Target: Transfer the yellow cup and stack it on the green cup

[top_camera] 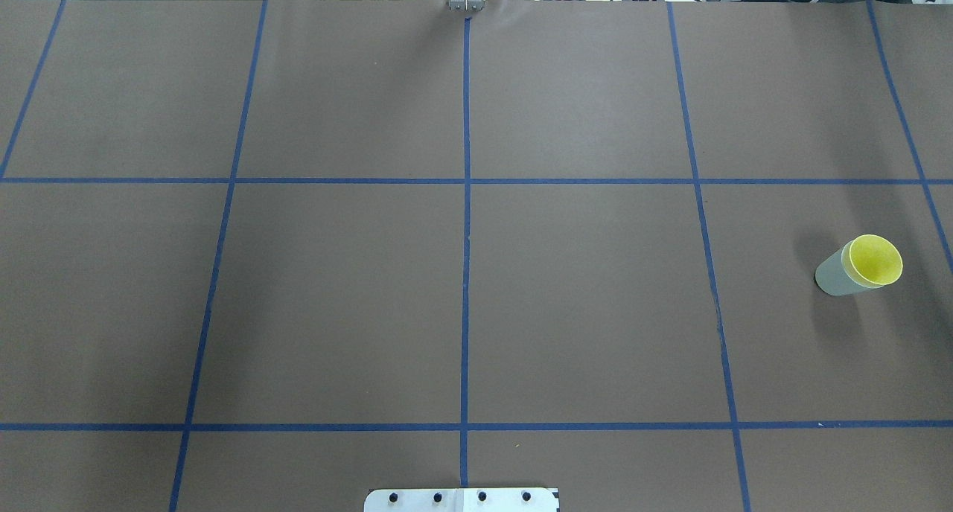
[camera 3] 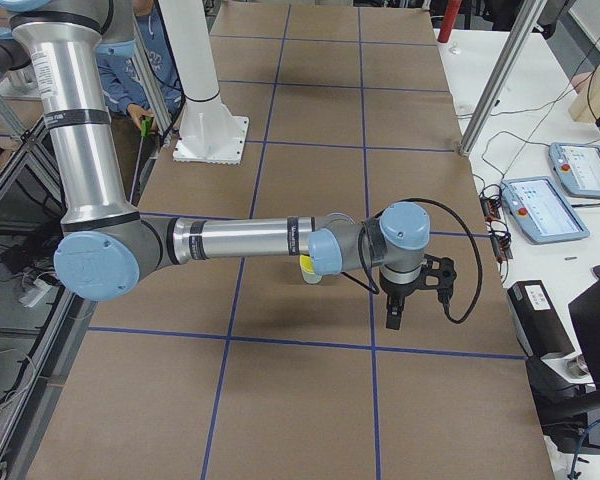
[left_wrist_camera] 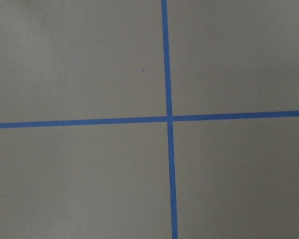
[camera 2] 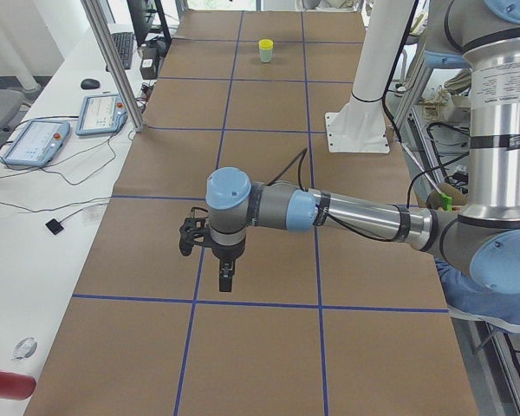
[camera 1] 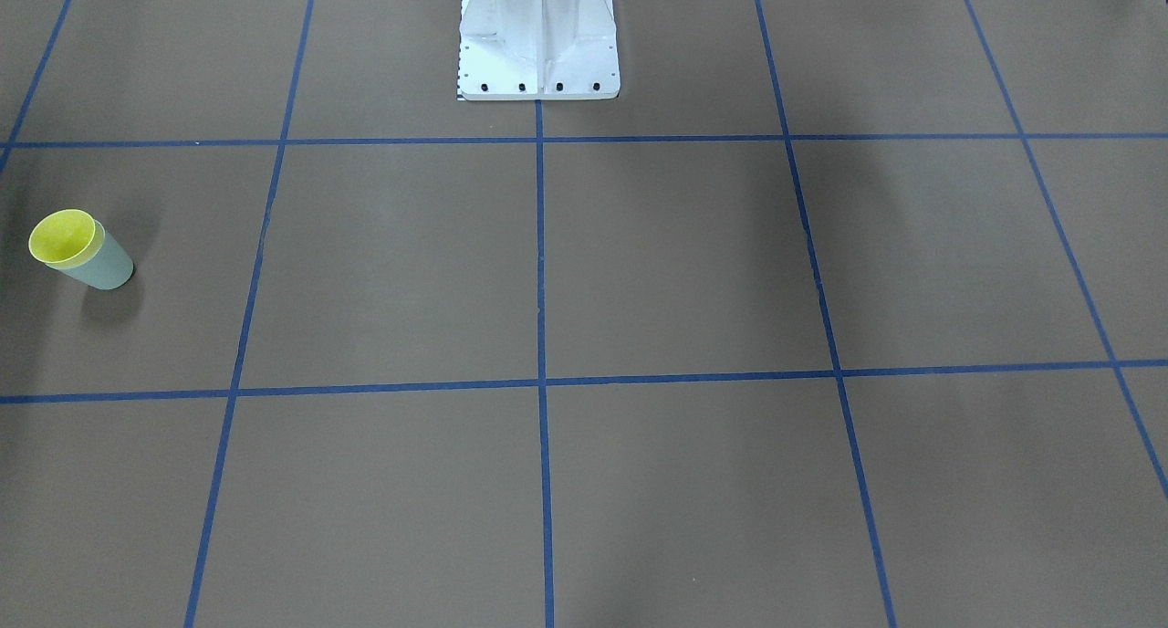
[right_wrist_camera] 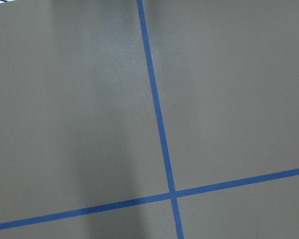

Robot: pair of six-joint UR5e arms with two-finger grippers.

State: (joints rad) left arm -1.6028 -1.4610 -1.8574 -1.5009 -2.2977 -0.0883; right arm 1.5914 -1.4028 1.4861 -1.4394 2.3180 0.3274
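Note:
The yellow cup (camera 1: 62, 237) sits nested inside the green cup (camera 1: 105, 265), both upright on the brown table on my right side. The pair also shows in the overhead view, yellow (top_camera: 875, 260) in green (top_camera: 837, 274), and far off in the exterior left view (camera 2: 266, 49). In the exterior right view the yellow rim (camera 3: 307, 264) peeks out behind my right forearm. My left gripper (camera 2: 226, 282) hangs above the table, far from the cups. My right gripper (camera 3: 394, 318) hangs beside the cups, apart from them. I cannot tell whether either is open or shut.
The white robot pedestal (camera 1: 538, 35) stands at the table's middle edge. Blue tape lines (top_camera: 466, 237) mark a grid on the brown surface. Teach pendants (camera 2: 35, 143) and cables lie on the white side table beyond the far edge.

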